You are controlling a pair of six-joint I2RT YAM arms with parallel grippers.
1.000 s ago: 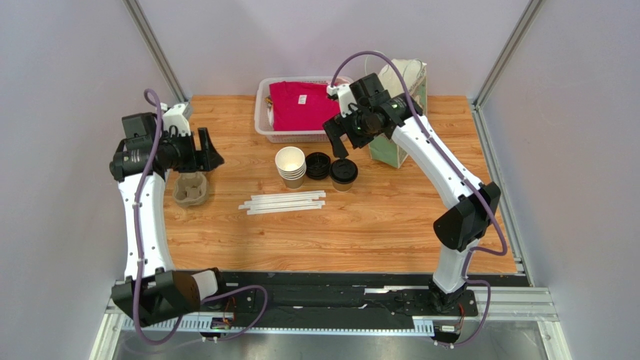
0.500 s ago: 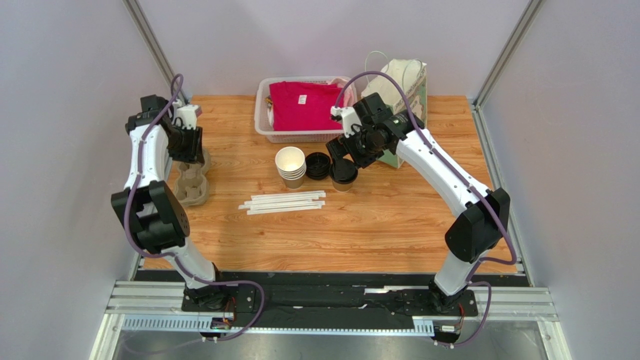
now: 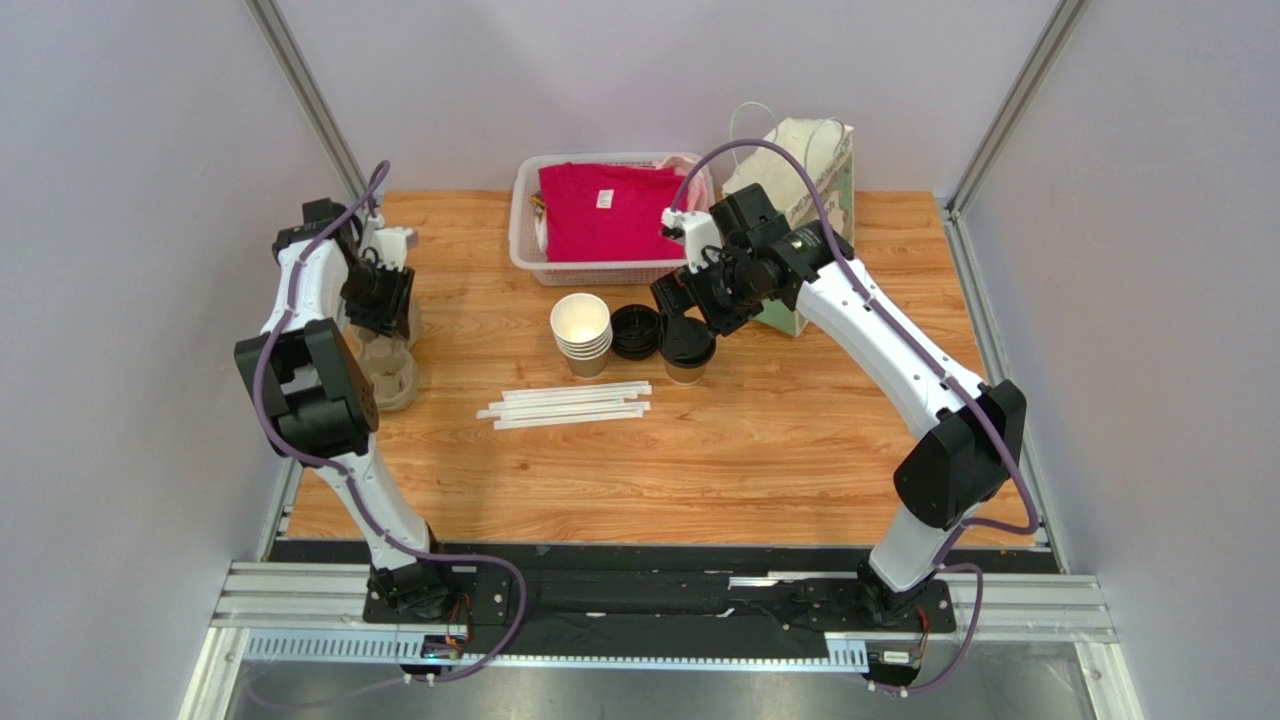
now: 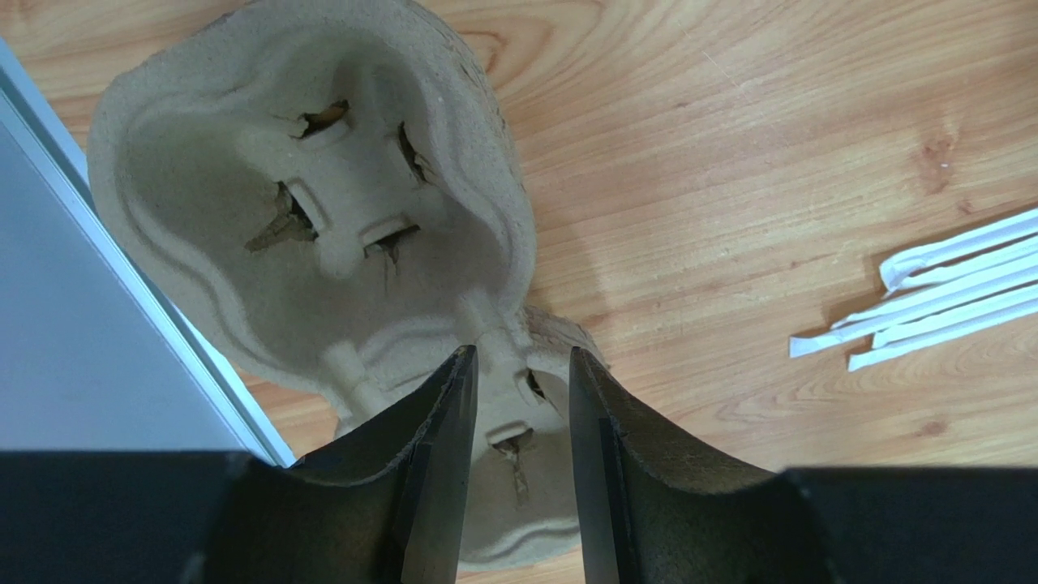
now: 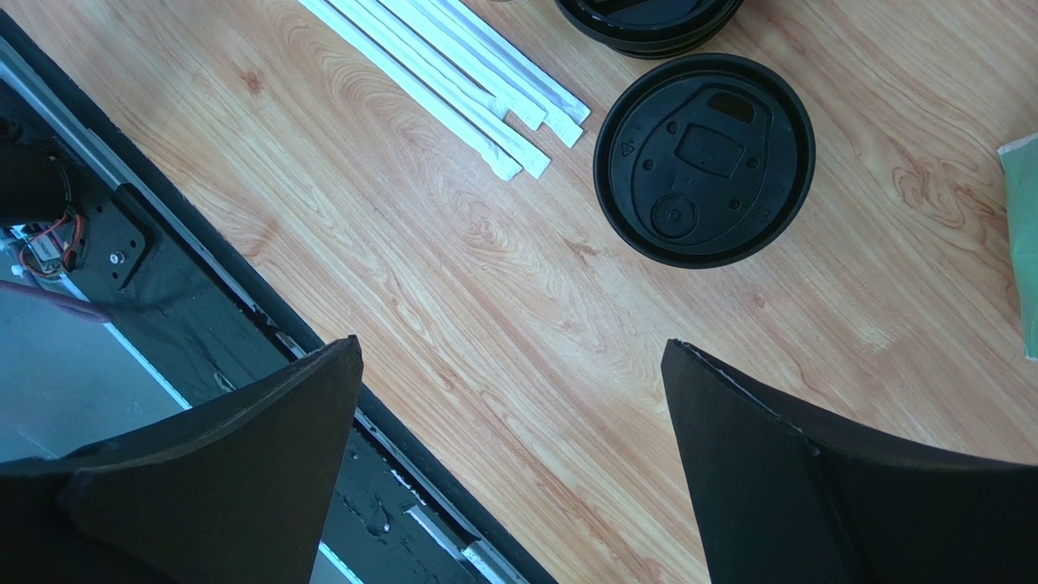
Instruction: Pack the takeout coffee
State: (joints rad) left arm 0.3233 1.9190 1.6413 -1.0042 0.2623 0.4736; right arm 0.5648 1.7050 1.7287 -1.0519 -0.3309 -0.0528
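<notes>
Coffee (image 5: pixel 704 158), black-lidded, stands near wide-open right fingers (image 5: pixel 792 487); left fingers (image 4: pixel 439 487) hover part-open over pulp carrier (image 4: pixel 305 219).

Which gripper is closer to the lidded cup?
Right. The right gripper hovers open just above the lidded cup, slightly off-centre. The left gripper is far off to the left, at the carrier.

The left arm (image 3: pixel 296 293) and right arm (image 3: pixel 879 353) have white links and black joints, each trailed by a purple cable (image 3: pixel 272 435). Their fingers (image 4: pixel 420 487) are plain matt black wedges.
</notes>
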